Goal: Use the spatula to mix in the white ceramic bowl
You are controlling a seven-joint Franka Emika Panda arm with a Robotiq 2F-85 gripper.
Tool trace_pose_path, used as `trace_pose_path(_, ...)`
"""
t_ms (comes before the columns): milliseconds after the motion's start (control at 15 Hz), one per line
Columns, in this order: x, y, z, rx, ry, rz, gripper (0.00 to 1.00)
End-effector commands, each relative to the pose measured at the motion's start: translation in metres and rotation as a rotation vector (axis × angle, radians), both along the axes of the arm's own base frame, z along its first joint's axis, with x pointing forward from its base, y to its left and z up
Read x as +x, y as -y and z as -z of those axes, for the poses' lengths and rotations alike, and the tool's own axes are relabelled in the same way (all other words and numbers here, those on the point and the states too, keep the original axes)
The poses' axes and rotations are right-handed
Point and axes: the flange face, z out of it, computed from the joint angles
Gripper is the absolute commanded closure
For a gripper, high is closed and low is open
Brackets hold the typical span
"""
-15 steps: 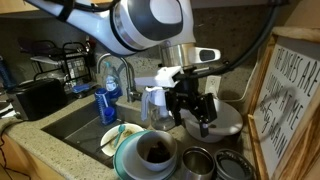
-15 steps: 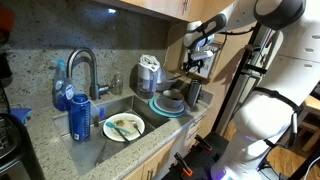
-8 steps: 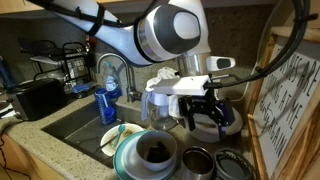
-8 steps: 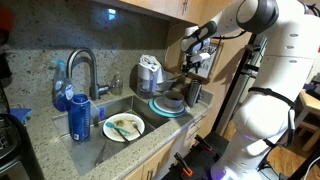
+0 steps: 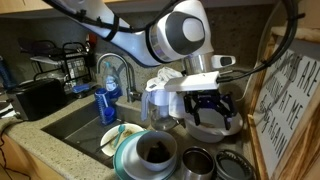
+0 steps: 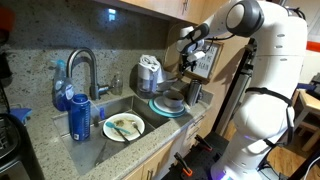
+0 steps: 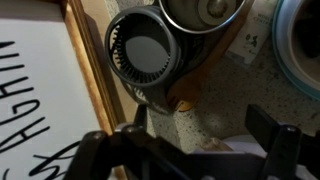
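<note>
The white ceramic bowl (image 5: 155, 151), small, deep and dark inside, stands on a teal plate (image 5: 124, 157) at the counter's front; it also shows in an exterior view (image 6: 171, 100). My gripper (image 5: 209, 110) hangs open and empty over the wide shallow white bowl (image 5: 233, 122), to the right of the ceramic bowl and apart from it. It also shows in an exterior view (image 6: 190, 63). In the wrist view my fingers (image 7: 203, 125) stand wide apart above granite and a white rim (image 7: 245, 152). A small pale shape (image 7: 213, 143) lies there; I cannot tell if it is the spatula.
A metal cup and a dark ribbed container stand right of the ceramic bowl. A plate with a teal utensil (image 5: 118, 135) lies in the sink. A blue bottle (image 5: 108, 101), a faucet (image 5: 118, 70) and a lettered sign (image 5: 290, 105) are close by.
My gripper has moved to the right, away from the ceramic bowl, and now hangs over the wide white bowl. The bowls have not moved.
</note>
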Motion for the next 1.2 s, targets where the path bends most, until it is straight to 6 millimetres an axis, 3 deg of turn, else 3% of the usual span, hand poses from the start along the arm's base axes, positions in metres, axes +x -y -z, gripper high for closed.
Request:
trace_pose_path(0, 0.008, 0.008, 0.007, 0.019, -0.003, -0.040, 0.00)
trace_pose_path(1133, 0.040, 0.011, 0.029, 0.055, -0.009, -0.164, 0.00)
